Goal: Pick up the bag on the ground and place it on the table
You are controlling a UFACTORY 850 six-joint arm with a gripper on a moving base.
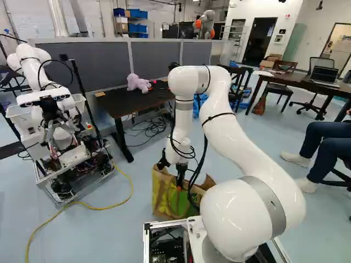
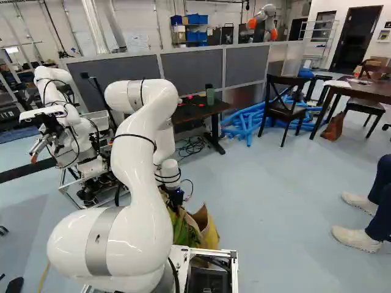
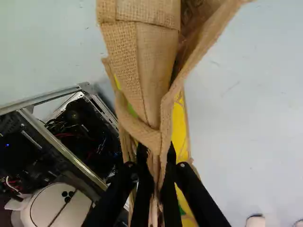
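Bag, left base view: brown, green and yellow bag (image 1: 162, 197), standing on the floor (image 1: 120, 230) just ahead of the base frame (image 1: 147, 241).
Gripper: gripper (image 1: 180, 184) pointing down into the bag's top.
Black table: black table (image 1: 123, 105) beyond the bag, with a purple plush toy (image 1: 138, 83) on it.
Left side: another robot (image 1: 52, 112), a yellow cable (image 1: 82, 203) on the floor near it.
Bag, right base view: partly behind the arm (image 2: 143, 183); top gaping.
Beside black table: blue tubes (image 2: 247, 125) on the floor, a chair (image 2: 284, 110) close by.
Grip, wrist view: fingers (image 3: 146, 177) drawn close, holding the bag's handle (image 3: 163, 123) from two sides.
Beside bag: base frame on one side, floor on the other.
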